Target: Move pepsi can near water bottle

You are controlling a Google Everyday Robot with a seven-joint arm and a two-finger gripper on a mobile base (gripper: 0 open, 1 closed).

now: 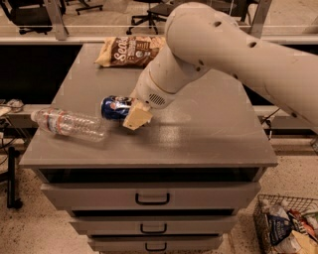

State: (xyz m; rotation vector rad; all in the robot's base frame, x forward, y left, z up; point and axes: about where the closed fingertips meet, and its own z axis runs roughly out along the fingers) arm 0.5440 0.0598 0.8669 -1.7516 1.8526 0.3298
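On the grey cabinet top point(208, 134), left of centre, we see the pepsi can point(114, 107) lying on its side, logo towards us, long axis approx left-right. The gripper point(136, 117) sits right at the can's right end, low over the surface, w/ the thick white arm point(233, 54) coming in from the upper right. The gripper overlaps the can's near-right edge. Whether it's clamping the can or just resting beside it we can't tell, since the wrist hides that end.

The water bottle point(69, 124) also lies on its side, near the cabinet's front-left corner, cap end pointing left, base towards the can. Can & bottle are near each other: the can is just behind and right of the bottle's base. Touching or a thin gap, we can't tell which.

At the back edge a brown snack bag point(126, 49) lies flat, well apart from both. Below the top are drawers w/ dark handles point(152, 199). On the floor, bottom right, there's a wire basket point(259, 218) w/ packets in it. Office chairs point(149, 12) stand behind.
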